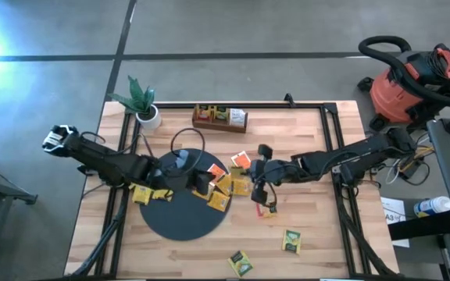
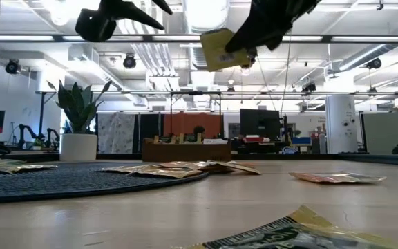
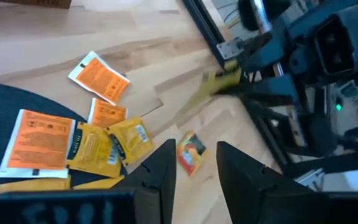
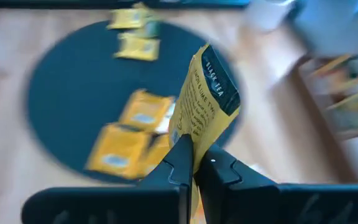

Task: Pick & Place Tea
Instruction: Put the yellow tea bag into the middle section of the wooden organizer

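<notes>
Several yellow and orange tea packets (image 1: 223, 187) lie flat on the right edge of the black round mat (image 1: 180, 215) and beside it. My right gripper (image 4: 194, 163) hangs above the table just right of the mat, shut on one yellow tea packet (image 4: 204, 93). That packet also shows in the low view as the yellow packet (image 2: 221, 50). My left gripper (image 3: 194, 177) hovers over the mat's right part, open, with nothing between its fingers. An orange packet (image 3: 191, 154) lies on the wood below it. My right gripper pinches the yellow packet by one edge (image 4: 193, 142) between its two fingers. The fingers slant down from the table's right side. The packet juts out past the fingertips, tilted, and is lifted well clear of the table.
A wooden compartment tray (image 1: 219, 117) stands at the far edge, with a potted plant (image 1: 143, 105) left of it. More packets (image 1: 291, 242) lie near the front edge, and some lie at the mat's left. A red shop vacuum (image 1: 408, 86) stands off the table's right.
</notes>
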`<state>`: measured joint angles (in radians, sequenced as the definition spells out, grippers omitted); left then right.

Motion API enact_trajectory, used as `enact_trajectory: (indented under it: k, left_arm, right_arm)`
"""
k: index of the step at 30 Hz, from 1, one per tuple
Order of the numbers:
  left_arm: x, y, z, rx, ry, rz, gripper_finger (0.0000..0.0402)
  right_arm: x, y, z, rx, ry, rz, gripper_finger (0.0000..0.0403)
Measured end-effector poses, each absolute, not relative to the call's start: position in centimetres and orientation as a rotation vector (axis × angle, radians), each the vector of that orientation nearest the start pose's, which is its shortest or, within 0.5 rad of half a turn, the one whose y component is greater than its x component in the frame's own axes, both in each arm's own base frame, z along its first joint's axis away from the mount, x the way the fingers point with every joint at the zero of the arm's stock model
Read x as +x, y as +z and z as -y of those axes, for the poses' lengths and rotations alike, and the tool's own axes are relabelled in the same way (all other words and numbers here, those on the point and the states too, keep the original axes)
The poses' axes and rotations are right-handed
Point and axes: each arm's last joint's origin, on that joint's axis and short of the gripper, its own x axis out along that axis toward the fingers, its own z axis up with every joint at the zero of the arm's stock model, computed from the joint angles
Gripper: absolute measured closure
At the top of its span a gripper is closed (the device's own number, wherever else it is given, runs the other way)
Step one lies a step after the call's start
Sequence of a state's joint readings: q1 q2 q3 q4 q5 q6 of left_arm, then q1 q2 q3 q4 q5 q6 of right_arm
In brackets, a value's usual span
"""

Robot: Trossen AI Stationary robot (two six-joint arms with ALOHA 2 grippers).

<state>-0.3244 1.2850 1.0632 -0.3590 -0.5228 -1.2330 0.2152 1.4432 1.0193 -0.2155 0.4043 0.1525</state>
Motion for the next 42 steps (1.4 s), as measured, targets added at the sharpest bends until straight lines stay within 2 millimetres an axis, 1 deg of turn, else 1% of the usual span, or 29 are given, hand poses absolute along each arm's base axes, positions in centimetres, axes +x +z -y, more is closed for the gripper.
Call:
enact_trajectory:
  k: [4,8,11,16,20,22,26,28,31,35,40,42]
  left_arm:
    - [26.7,31.3,7.1,-1.040,0.494,-0.296,0.0291]
    - [27.1,32.2,6.5,-1.132,0.464,-0.194,0.0291]
    - [27.5,33.0,5.9,-1.150,0.439,-0.125,0.0291]
    - [27.9,33.5,3.9,-1.189,0.473,-0.040,0.0291]
    - [28.2,33.8,1.9,-1.281,0.495,0.035,0.0291]
    - [28.4,33.9,0.5,-1.307,0.463,0.024,0.0291]
    - [28.7,34.4,-2.0,-1.356,0.340,-0.001,0.0291]
    - [28.9,34.6,-3.0,-1.365,0.304,0.014,0.0291]
    - [28.8,34.5,-4.1,-1.332,0.298,-0.001,0.0291]
    - [28.6,34.0,-5.1,-1.338,0.299,-0.054,0.0291]
    - [28.5,33.3,-5.5,-1.350,0.287,-0.055,0.0291]
    - [28.5,33.3,-5.8,-1.355,0.280,-0.045,0.0291]
  right_arm:
    - [30.4,26.6,-5.3,-0.185,-0.368,-0.624,0.0392]
    - [30.2,26.6,-4.9,-0.242,-0.470,-0.650,0.0392]
    - [30.1,26.7,-4.7,-0.294,-0.557,-0.636,0.0392]
    - [29.9,26.9,-4.3,-0.459,-0.710,-0.638,0.0392]
    - [30.0,26.7,-4.1,-0.632,-0.787,-0.682,0.0392]
    - [30.1,26.6,-4.1,-0.688,-0.810,-0.703,0.0392]
    - [30.3,26.3,-4.0,-0.738,-0.838,-0.725,0.0392]
    - [30.5,26.0,-3.8,-0.760,-0.850,-0.742,0.0392]
    - [30.6,25.7,-3.3,-0.829,-0.927,-0.777,0.0391]
    - [30.6,25.9,-2.8,-0.845,-0.998,-0.780,0.0391]
    - [30.9,26.5,-2.9,-0.859,-0.994,-0.778,0.0390]
    - [30.9,26.5,-2.9,-0.889,-0.984,-0.798,0.0390]
